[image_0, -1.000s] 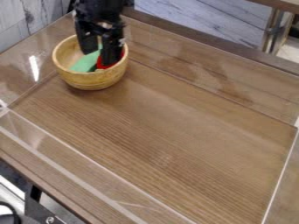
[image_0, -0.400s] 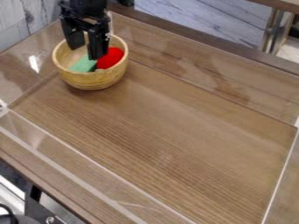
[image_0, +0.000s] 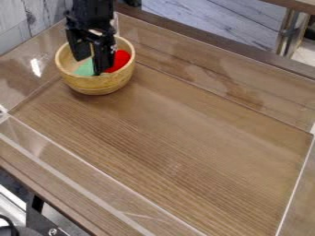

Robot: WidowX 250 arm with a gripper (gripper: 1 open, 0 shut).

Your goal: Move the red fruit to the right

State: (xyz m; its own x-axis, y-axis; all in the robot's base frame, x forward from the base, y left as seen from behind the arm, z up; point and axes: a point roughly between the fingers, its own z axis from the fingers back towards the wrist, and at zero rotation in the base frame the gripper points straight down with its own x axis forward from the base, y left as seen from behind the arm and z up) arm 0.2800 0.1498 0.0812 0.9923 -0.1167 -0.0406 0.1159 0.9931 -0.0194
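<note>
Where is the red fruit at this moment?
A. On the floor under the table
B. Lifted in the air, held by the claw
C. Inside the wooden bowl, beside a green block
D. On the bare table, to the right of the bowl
C. The red fruit lies inside the wooden bowl next to the green block, and the open claw hangs over them.

I see a bench (image_0: pixel 185 138) of brown wood grain with a glossy sheen that catches reflections. The bowl (image_0: pixel 96 83) looks like pale, smooth wood. The red fruit (image_0: pixel 120 61) seems shiny plastic; the end effector (image_0: pixel 91 53) is matt black.
</note>
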